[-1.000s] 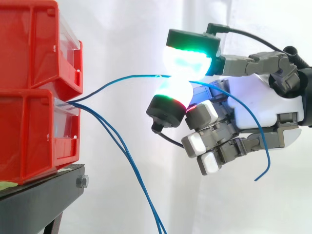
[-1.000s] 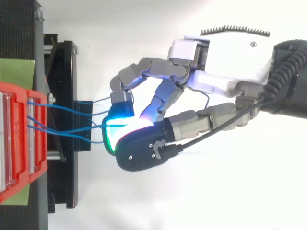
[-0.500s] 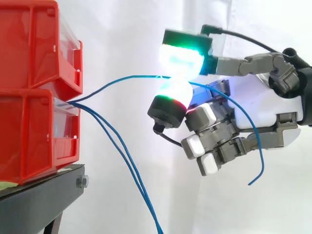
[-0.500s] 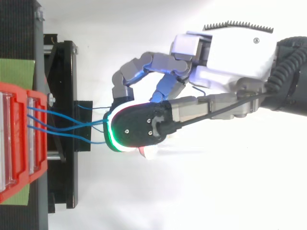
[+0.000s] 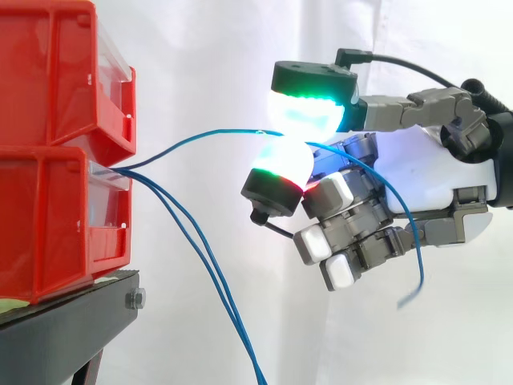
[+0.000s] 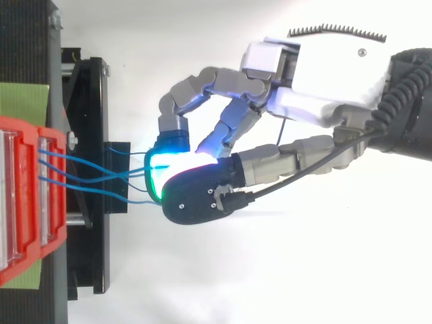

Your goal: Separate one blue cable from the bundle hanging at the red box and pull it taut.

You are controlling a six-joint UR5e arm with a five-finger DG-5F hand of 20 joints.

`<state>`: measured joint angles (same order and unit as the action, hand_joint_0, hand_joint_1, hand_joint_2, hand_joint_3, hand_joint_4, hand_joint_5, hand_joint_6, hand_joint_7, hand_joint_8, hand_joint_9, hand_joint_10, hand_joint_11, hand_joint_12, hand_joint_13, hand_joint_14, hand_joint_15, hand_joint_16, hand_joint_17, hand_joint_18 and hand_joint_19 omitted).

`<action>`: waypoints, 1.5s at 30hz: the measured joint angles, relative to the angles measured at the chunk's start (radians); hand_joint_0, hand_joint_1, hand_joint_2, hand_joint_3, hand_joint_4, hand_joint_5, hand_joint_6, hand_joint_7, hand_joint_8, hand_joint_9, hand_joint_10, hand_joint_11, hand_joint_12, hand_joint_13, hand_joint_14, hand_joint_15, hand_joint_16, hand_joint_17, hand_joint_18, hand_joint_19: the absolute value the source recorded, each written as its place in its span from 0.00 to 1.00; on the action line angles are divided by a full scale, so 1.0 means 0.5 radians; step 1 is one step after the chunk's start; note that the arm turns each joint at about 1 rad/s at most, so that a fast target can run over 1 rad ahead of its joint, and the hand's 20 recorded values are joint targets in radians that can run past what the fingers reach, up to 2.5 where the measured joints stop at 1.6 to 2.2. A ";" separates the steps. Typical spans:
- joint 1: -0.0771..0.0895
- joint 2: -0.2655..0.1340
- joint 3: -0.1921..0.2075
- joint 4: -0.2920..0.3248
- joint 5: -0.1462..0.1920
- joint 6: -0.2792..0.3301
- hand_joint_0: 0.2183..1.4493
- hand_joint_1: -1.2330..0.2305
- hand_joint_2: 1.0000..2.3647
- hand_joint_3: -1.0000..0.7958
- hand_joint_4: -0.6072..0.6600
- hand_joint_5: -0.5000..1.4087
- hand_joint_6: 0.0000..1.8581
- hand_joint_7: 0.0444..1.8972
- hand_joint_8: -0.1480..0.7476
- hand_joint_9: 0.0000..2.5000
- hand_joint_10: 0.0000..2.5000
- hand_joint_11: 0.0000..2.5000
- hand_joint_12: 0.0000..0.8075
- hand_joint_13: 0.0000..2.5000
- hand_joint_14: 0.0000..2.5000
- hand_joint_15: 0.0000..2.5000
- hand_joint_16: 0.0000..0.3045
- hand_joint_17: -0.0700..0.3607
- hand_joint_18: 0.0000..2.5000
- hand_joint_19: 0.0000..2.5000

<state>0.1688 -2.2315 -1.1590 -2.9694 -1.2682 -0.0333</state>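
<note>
Several thin blue cables come out of the lower red bin (image 5: 60,224) at the left. One blue cable (image 5: 200,136) arches up and to the right, away from the others, and runs between two glowing fingertips (image 5: 309,112) of my hand (image 5: 417,172). These pads pinch it, one above and one below. Its loose end (image 5: 413,257) curves down in front of the curled lower fingers. The other two cables (image 5: 212,265) hang steeply down and to the right. From above, the cables (image 6: 94,177) leave the bin (image 6: 30,202) and reach my hand (image 6: 317,88).
A second red bin (image 5: 56,72) is stacked on top of the lower one. Both stand on a black stand (image 5: 72,329), whose bracket (image 6: 91,175) juts toward my hand. A white curtain hangs behind.
The upper fingertip swung out over the cable and came back. The pinch on the cable held. The cable's loose end has swung a little to the left and down.
</note>
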 measured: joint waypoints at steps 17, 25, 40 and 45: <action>0.009 -0.001 -0.098 0.102 0.045 -0.042 0.32 0.46 0.01 0.43 0.66 0.17 0.49 0.63 0.63 0.43 0.01 0.35 0.51 0.38 0.01 0.24 0.16 0.42 0.33 0.24; 0.005 -0.003 -0.099 0.104 0.087 -0.074 0.33 0.36 0.01 0.45 0.67 0.16 0.50 0.59 0.62 0.41 0.01 0.37 0.52 0.38 0.01 0.24 0.17 0.43 0.34 0.23; -0.004 -0.004 -0.112 0.090 0.117 -0.078 0.33 0.53 0.01 0.35 0.64 0.17 0.48 0.58 0.62 0.43 0.01 0.35 0.50 0.38 0.01 0.24 0.16 0.42 0.33 0.24; -0.004 -0.004 -0.114 0.092 0.121 -0.078 0.31 0.42 0.01 0.46 0.67 0.17 0.48 0.63 0.65 0.43 0.01 0.36 0.53 0.39 0.01 0.24 0.18 0.44 0.35 0.23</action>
<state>0.1669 -2.2334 -1.2161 -2.9234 -1.2076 -0.0721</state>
